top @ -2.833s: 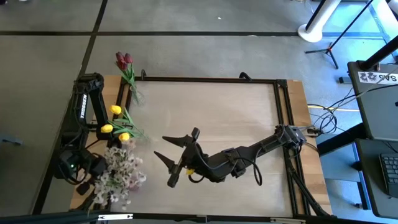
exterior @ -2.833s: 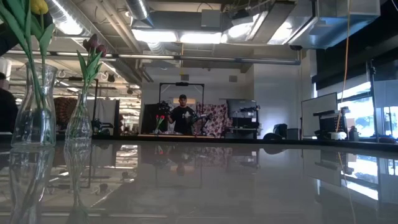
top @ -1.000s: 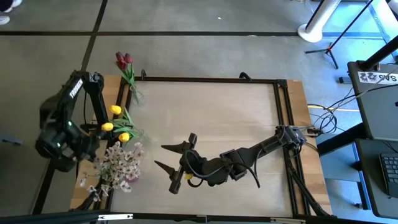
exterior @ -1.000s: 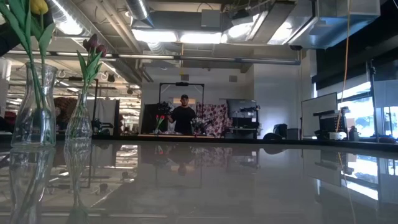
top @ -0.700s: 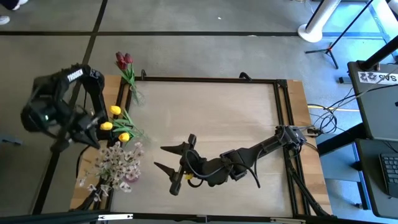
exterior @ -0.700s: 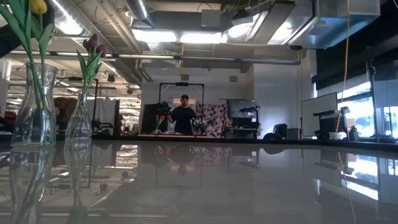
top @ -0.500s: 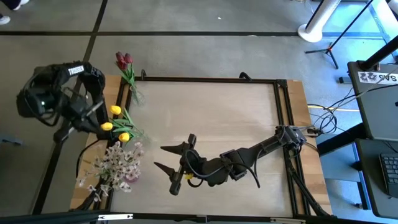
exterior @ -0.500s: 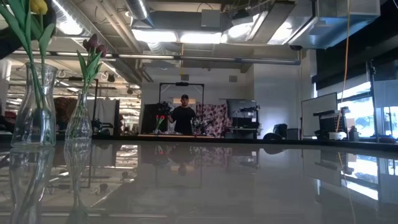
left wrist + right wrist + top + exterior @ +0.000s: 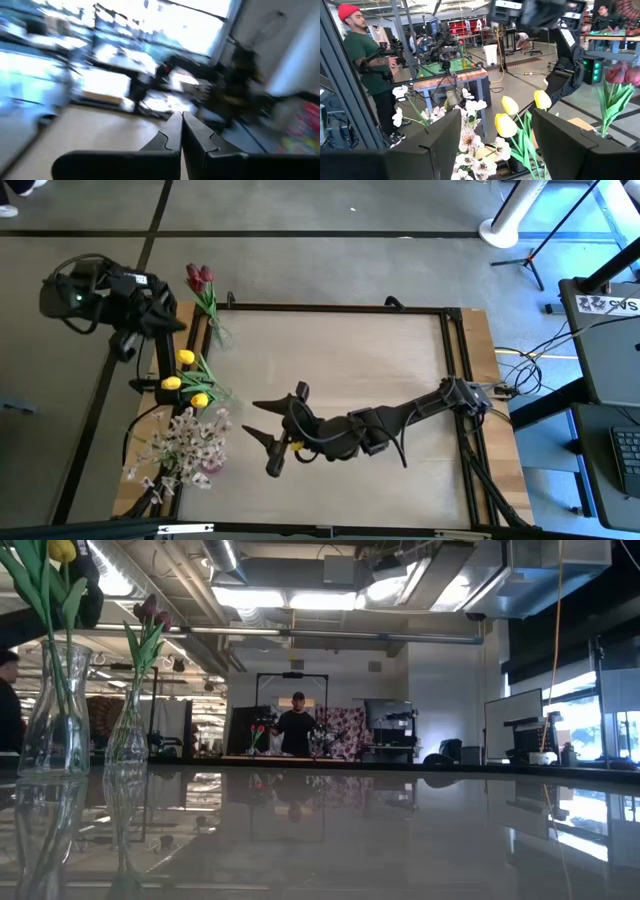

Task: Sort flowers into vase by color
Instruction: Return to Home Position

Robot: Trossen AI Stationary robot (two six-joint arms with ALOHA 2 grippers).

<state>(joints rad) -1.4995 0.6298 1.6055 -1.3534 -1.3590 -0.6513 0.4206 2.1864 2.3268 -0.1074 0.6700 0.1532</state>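
Right gripper (image 9: 252,420) is hovering over mid-table, fingers splayed wide, nothing betw. them, pointing straight at the flowers. Left gripper (image 9: 181,116) is hanging raised beyond the table's top-left corner in the high view, fingers pinched together, empty.

Flowers are all sitting along the left edge. Red tulips (image 9: 199,277) are at that top-left corner, yellow tulips (image 9: 185,375) midway down, white blossom sprays (image 9: 185,445) lowest.

Sorting's looking done, so the risk now is the retreat. Those open right fingers are sitting near the yellow heads, and a wide swing w/ them could be clipping a stalk and tipping a vase. Left arm is hanging just beside the red tulips, so same worry there.

Materials: the clear glass vase (image 9: 55,720) and slimmer glass vase (image 9: 128,735) are showing narrow necks and flared bases. The tall stems are prob. making them top-heavy. Tulip heads are smooth and cup-shaped, stalks thin. The white sprays are frothy and spreading wide, likely snaggy. Tabletop (image 9: 340,360) is pale wood from above, looking glossy at low angle.
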